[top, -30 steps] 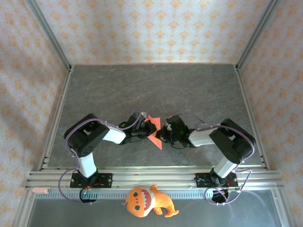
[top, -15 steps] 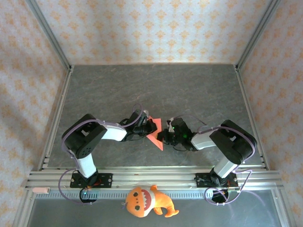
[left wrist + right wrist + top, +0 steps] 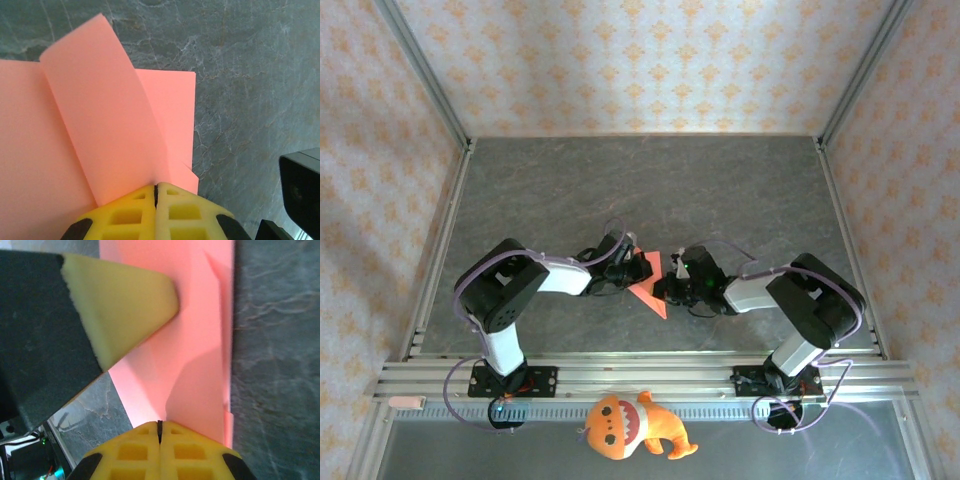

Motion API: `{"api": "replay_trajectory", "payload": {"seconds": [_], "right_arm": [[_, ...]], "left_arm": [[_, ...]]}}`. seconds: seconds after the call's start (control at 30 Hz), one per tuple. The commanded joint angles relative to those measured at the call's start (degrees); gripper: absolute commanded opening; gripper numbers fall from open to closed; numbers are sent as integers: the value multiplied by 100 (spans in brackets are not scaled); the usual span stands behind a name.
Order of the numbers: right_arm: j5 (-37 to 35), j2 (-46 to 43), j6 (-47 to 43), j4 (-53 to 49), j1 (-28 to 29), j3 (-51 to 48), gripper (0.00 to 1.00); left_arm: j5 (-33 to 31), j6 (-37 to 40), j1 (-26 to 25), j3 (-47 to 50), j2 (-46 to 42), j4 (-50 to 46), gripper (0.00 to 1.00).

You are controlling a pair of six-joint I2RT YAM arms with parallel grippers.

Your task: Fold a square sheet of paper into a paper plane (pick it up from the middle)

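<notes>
The square sheet of paper (image 3: 651, 291) is red-pink, partly folded, and sits on the table between my two grippers. In the left wrist view a long flap of the paper (image 3: 100, 115) curls up off the flat layer and narrows into my left gripper (image 3: 156, 187), which is shut on it. My right gripper (image 3: 160, 424) is shut on a raised fold of the paper (image 3: 200, 340) from the opposite side. A left fingertip (image 3: 125, 295) reaches over the sheet's far end in the right wrist view. From above, the left gripper (image 3: 629, 272) and right gripper (image 3: 666, 288) nearly meet over the sheet.
The dark stone-patterned table (image 3: 650, 190) is walled by patterned panels on three sides. A metal rail (image 3: 640, 375) runs along the near edge. An orange plush toy (image 3: 632, 425) lies in front of the rail. A black part of the right arm (image 3: 300, 185) sits close beside the sheet.
The right gripper has shifted a little over the sheet, the left one has stayed in place. Both stayed shut.
</notes>
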State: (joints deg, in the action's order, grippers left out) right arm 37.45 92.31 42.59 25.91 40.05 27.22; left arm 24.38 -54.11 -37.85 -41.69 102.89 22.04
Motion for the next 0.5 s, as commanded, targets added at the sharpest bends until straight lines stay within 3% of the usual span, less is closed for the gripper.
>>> {"api": "replay_trajectory", "payload": {"seconds": [0.0,0.2,0.47], "right_arm": [[-108,-212,547,-378,-24,-50,0],[-293,-421,987,-122,-24,280,0],[-724,436,980,-431,-24,184,0]], "left_arm": [[-377,-30,49,349,209,-357,0],[-389,-4,50,360,188,-372,0],[-333,53,53,210,177,-402,0]]}}
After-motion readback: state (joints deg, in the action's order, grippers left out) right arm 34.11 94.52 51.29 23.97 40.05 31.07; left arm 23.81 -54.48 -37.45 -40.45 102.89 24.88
